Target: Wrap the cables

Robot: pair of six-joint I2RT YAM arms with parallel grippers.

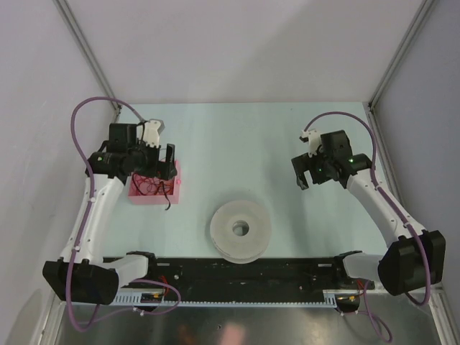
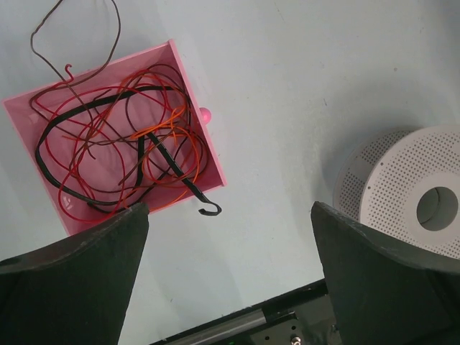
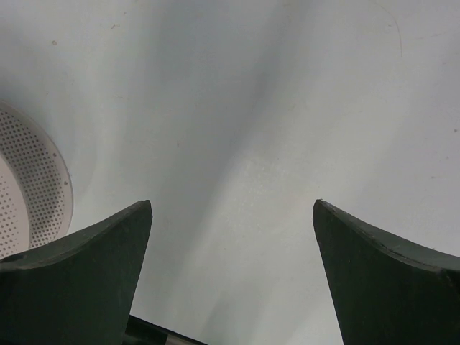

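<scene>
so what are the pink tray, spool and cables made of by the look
The pink tray: likely moulded plastic, even matte colour, thin straight walls.
The spool: probably plastic too, pale and matte, its face dotted with regular small holes.
The cables: thin limp strands in red, orange, brown and black, seemingly plastic-coated wire; core hidden.

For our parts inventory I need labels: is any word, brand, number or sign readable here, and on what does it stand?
None can be read.
The pale spool shows only rows of small holes, no print.
The pink tray and the cables in it carry no lettering.
The fittings at the left arm's base are too small to tell.
</scene>
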